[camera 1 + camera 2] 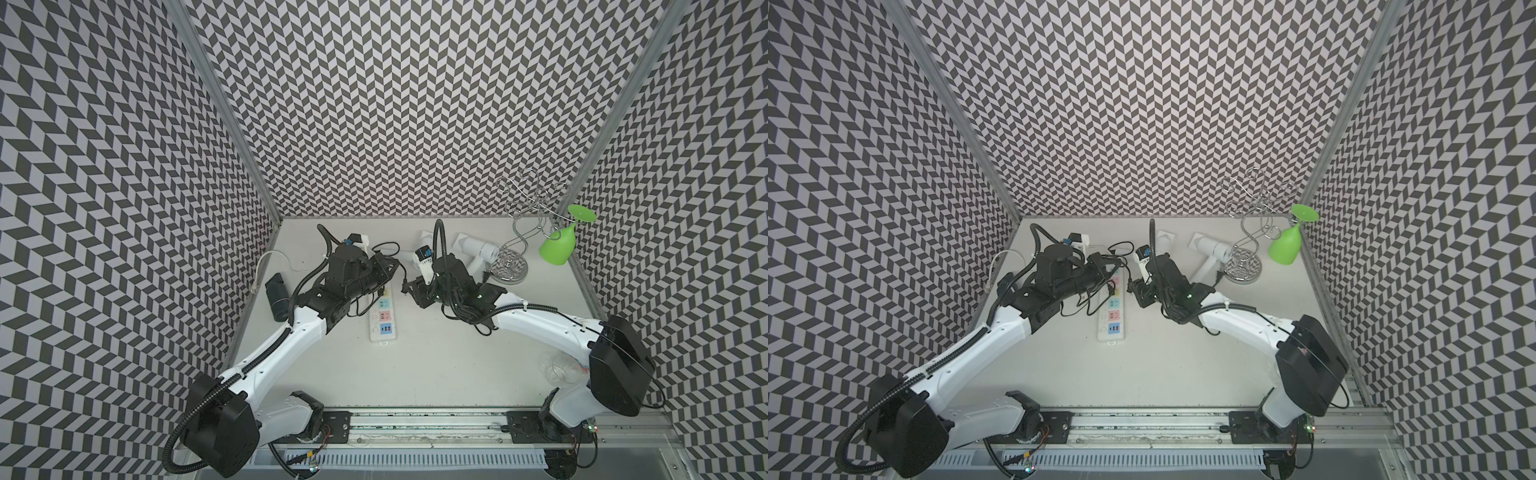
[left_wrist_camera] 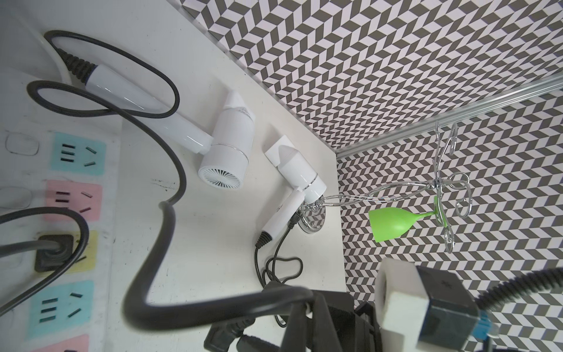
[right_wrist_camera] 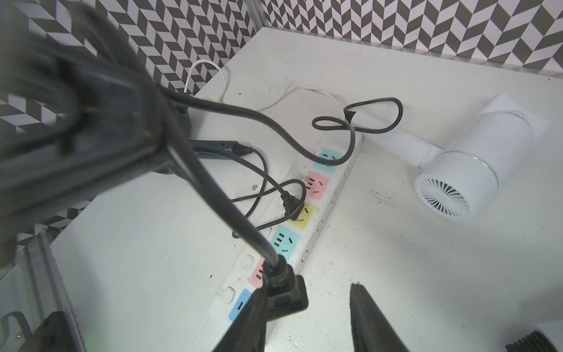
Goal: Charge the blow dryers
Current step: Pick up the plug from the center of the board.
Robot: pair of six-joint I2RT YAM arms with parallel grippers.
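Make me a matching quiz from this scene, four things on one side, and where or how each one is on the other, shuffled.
Things:
1. black plastic hair dryer
2. green plastic goblet
3. yellow socket on the white power strip
4. right tool

States:
A. jaws apart
B. lying near the chevron side wall
C. has a black plug in it
D. hanging upside down from the chrome wire rack

Pairs: 1-B, 2-D, 3-C, 4-A
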